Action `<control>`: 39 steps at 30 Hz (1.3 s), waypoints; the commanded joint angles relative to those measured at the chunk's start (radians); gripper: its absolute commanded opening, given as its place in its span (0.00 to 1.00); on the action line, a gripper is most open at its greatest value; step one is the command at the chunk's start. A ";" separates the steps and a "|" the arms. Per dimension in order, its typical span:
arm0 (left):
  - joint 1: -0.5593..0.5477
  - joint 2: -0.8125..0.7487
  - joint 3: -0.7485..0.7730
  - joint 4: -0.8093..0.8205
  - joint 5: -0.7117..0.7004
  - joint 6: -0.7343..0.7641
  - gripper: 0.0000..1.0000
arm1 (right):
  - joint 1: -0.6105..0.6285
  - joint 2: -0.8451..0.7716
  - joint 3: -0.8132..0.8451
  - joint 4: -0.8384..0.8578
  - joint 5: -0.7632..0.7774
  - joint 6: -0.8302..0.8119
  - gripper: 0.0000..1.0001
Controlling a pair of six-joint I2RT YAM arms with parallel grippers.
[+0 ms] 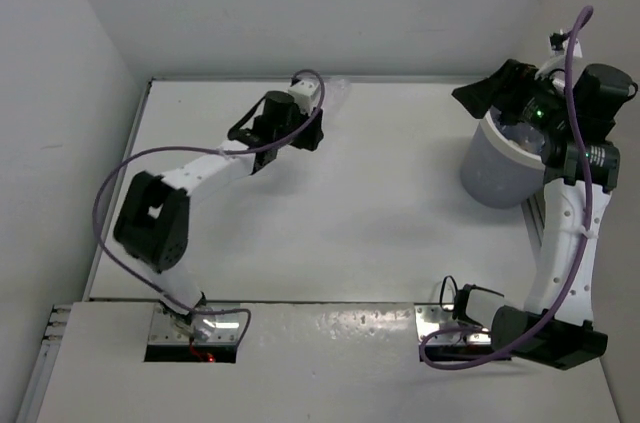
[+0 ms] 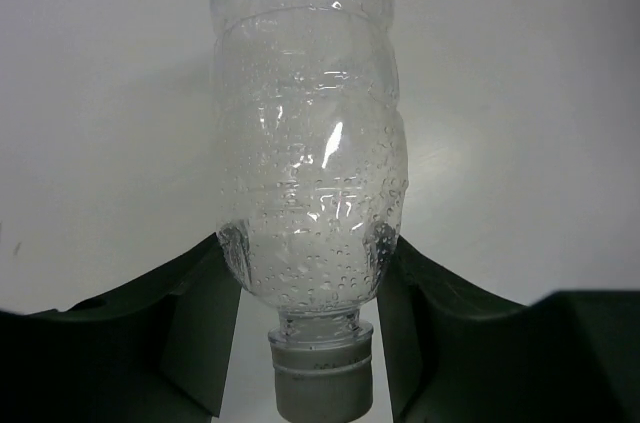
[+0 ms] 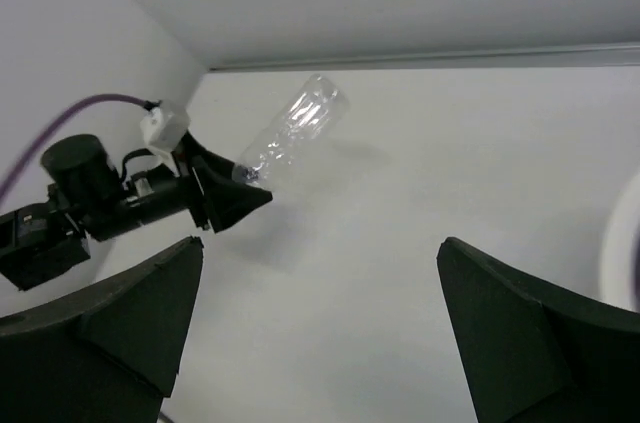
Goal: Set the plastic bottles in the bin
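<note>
My left gripper [image 2: 310,239] is shut on a clear plastic bottle [image 2: 305,133] with no label, dotted with droplets, its pale grey cap [image 2: 323,373] pointing back at the wrist. The fingers [image 2: 200,313] press the bottle's shoulder on both sides. In the top view this gripper [image 1: 312,115] is near the middle of the table with the bottle [image 1: 335,91] pointing to the back wall. The right wrist view shows the bottle [image 3: 292,135] held above the table. My right gripper [image 3: 320,243] is open and empty, above the bin [image 1: 490,171] at the far right. The bin's inside is partly hidden.
The white rim of the bin [image 3: 620,243] shows at the right edge of the right wrist view. White walls close the table at the back and the left. The right arm [image 1: 565,233] rises beside the bin.
</note>
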 commanded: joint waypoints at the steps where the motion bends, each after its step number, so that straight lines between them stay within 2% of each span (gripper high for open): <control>1: 0.013 -0.225 -0.035 0.108 0.344 0.062 0.00 | 0.010 0.002 -0.070 0.258 -0.191 0.300 0.99; 2: 0.027 -0.269 -0.105 0.131 0.468 0.062 0.00 | 0.021 0.000 -0.092 0.312 -0.234 0.354 0.99; 3: 0.027 -0.311 -0.136 0.145 0.499 0.062 0.00 | 0.040 0.000 -0.160 0.408 -0.242 0.492 0.99; 5: 0.010 -0.418 -0.185 0.145 0.515 0.053 0.00 | 0.082 0.017 -0.191 0.516 -0.253 0.550 0.99; 11: -0.056 -0.535 -0.196 0.145 0.524 0.003 0.00 | 0.232 0.055 -0.208 0.688 -0.259 0.687 0.99; 15: -0.099 -0.547 -0.187 0.134 0.533 -0.006 0.00 | 0.288 0.080 -0.172 0.651 -0.237 0.658 0.99; 21: -0.139 -0.557 -0.167 0.125 0.546 0.012 0.00 | 0.294 0.118 -0.165 0.615 -0.230 0.646 0.99; 25: -0.139 -0.557 -0.158 0.136 0.579 0.003 0.00 | 0.311 0.117 -0.184 0.595 -0.227 0.583 0.99; 29: -0.139 -0.566 -0.148 0.147 0.621 -0.006 0.00 | 0.341 0.098 -0.181 0.478 -0.224 0.442 0.99; 39: -0.139 -0.575 -0.130 0.168 0.639 -0.035 0.00 | 0.369 0.088 -0.188 0.409 -0.276 0.367 0.97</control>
